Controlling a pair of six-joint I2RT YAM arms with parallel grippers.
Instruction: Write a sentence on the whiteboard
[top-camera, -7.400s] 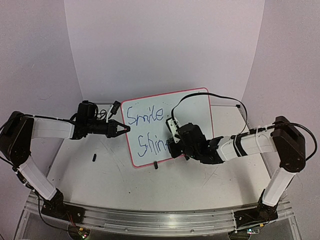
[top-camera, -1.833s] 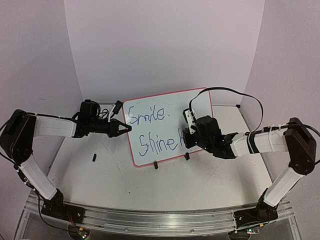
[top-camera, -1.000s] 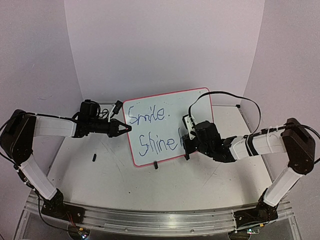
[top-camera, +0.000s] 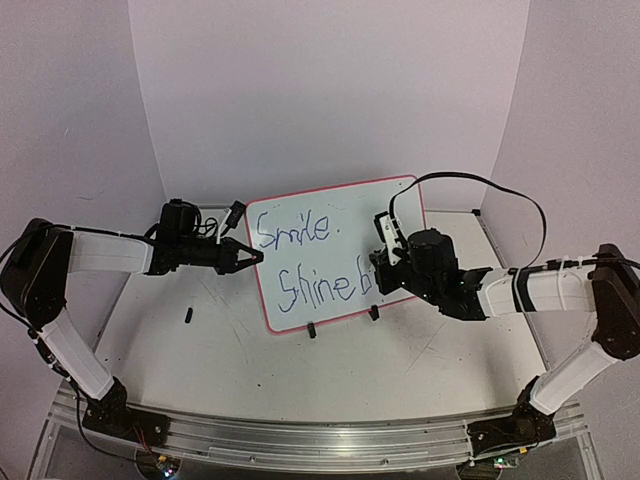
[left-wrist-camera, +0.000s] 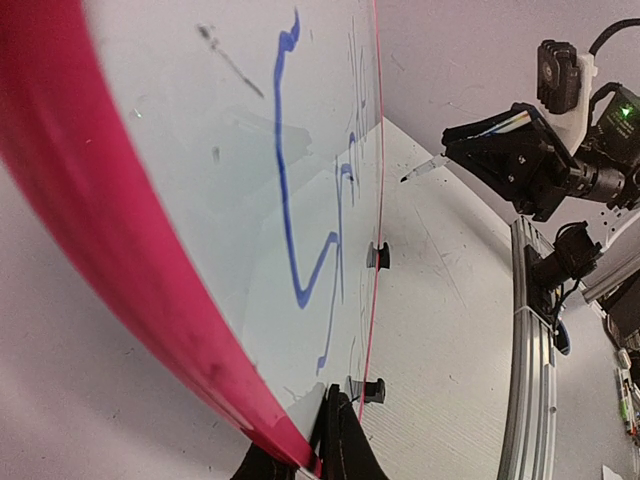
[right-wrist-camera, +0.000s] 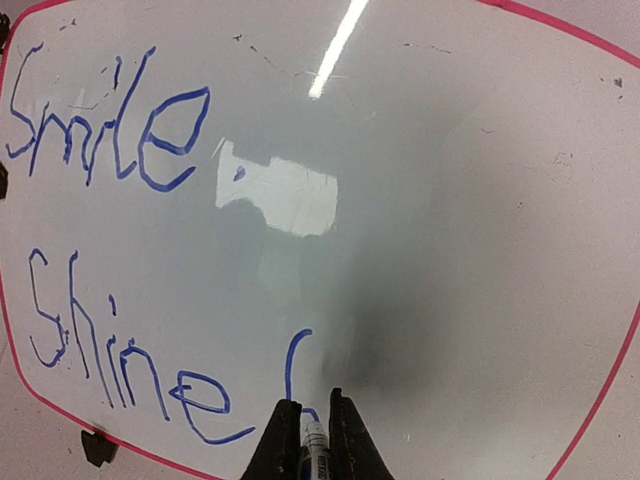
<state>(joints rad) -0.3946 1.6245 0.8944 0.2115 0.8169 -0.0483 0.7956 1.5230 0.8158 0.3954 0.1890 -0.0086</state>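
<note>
Since the earliest frame the right arm has shifted toward the right edge of the surface. The lower line of blue writing has grown from "Shin" to "Shine" plus one further stroke. Over the last second that arm has drawn a little further to the right. The left arm has not moved.

The whiteboard stands on edge toward the rear middle of the surface, with its written face toward the arm bases. Its red-pink frame rests on two black clip feet along the lower edge. The face carries "Smile." on the upper line and "Shine" on the lower line, followed by a tall stroke with a small curl at its foot.

The left pincer is clenched on the left edge of the frame, about halfway up. The left wrist view shows its fingers closed over the red rim.

The right pincer is clenched on a marker. The marker tip points at the board face at the foot of the newest stroke, in the lower right portion of the board. Whether the tip touches the face cannot be determined.

A small black item lies in the left half of the surface, well apart from the board.
</note>
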